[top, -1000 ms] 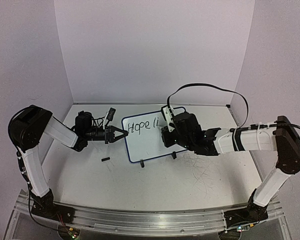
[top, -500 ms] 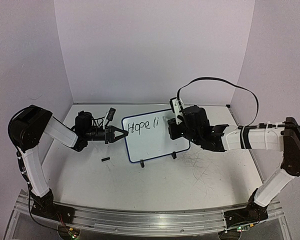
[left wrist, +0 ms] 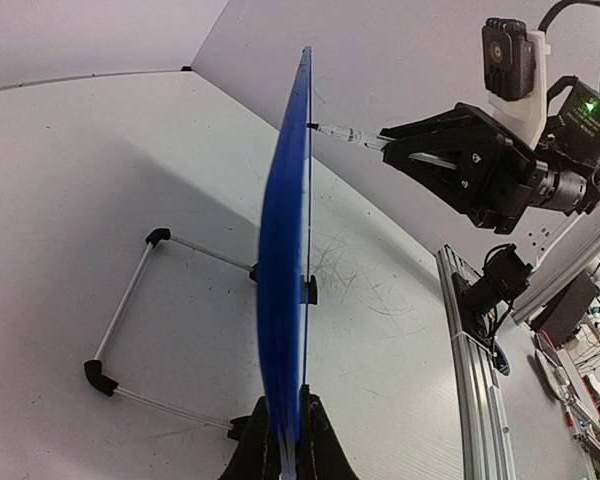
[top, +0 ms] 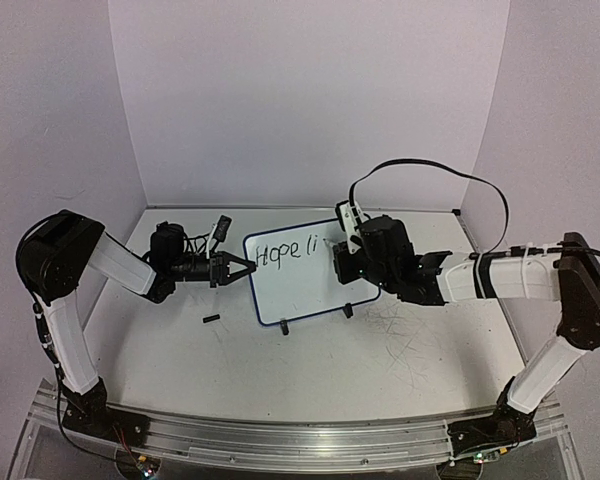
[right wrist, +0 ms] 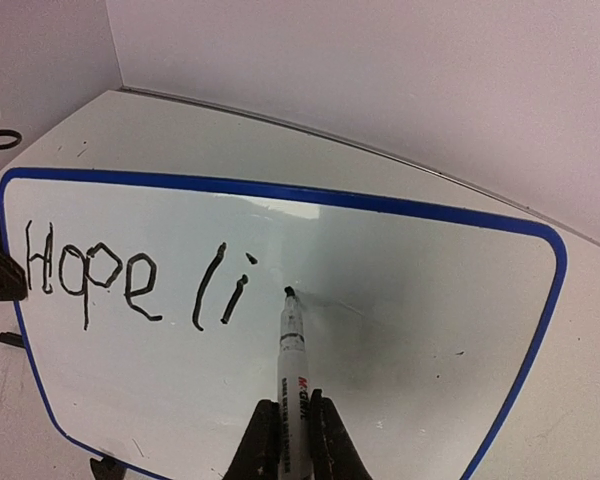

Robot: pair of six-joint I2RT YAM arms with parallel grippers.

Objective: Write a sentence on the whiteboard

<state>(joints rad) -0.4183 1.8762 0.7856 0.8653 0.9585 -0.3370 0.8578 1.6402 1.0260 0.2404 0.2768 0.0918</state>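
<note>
While my left claw (top: 244,267) clamps the board's (top: 298,287) edge, my right claw (right wrist: 290,438) clamps the marker (right wrist: 293,345). Its tip touches the board.

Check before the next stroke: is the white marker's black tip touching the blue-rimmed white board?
Touching. Left wrist view, edge-on: marker tip meets the whiteboard, no gap.

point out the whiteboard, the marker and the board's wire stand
whiteboard (right wrist: 410,300): right wrist view, bare white surface right of the writing.
marker (right wrist: 293,350): right wrist view, its white barrel.
wire stand (left wrist: 125,302): left wrist view, the long side rod.
</note>
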